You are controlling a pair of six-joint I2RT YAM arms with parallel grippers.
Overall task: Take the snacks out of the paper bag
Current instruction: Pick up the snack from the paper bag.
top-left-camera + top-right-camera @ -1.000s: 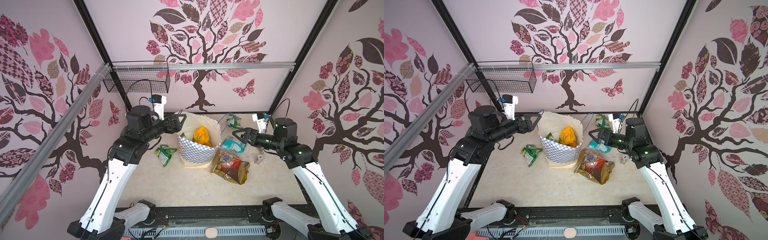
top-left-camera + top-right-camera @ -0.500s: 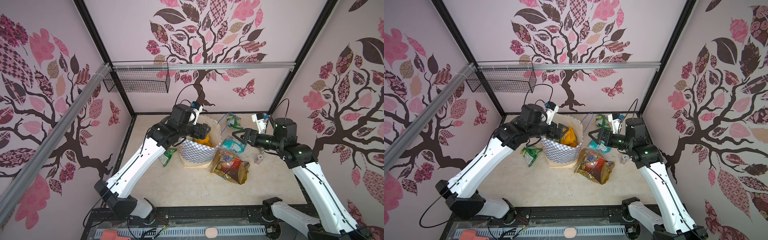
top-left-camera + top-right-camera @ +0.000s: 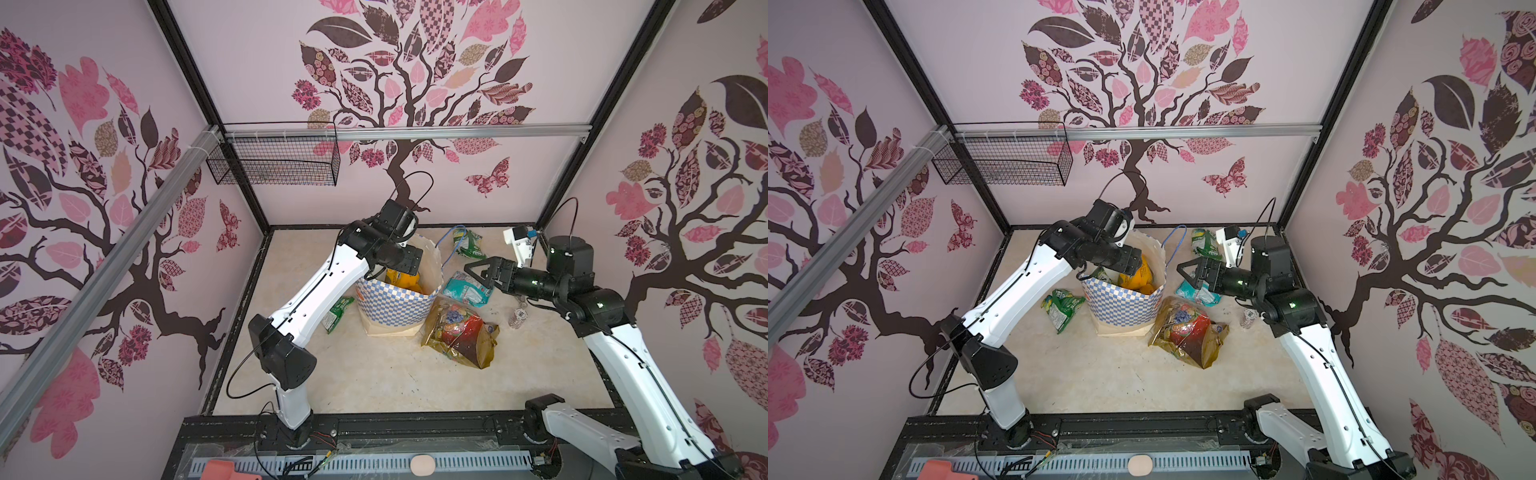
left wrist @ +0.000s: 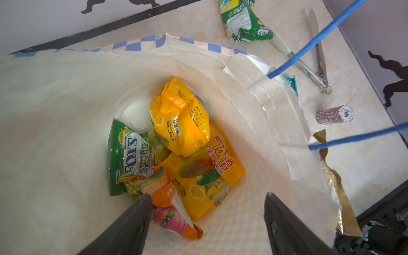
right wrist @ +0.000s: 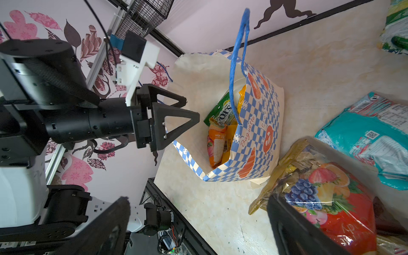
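From where I stand, the left end effector (image 4: 206,196) hangs over the mouth of the paper bag (image 3: 395,301), its fingers spread wide and holding nothing. Straight down its line, at the bottom of the bag, lie the remaining snacks: a yellow packet (image 4: 181,123) on top, a green FOX'S packet (image 4: 128,152), a yellow LOT 100 pack (image 4: 207,176) and an orange-pink packet (image 4: 167,198). The top yellow packet's long axis runs across the line between the fingers, so I reckon they could close on its narrow width. The left arm is clearly nearer. The right end effector (image 3: 473,274), fully spread and empty, hovers beside the bag above a teal packet (image 3: 467,289) on the worktop (image 3: 374,374). A second ago the left arm was drawn back beside the bag; now it reaches over the rim. The right arm has not budged.
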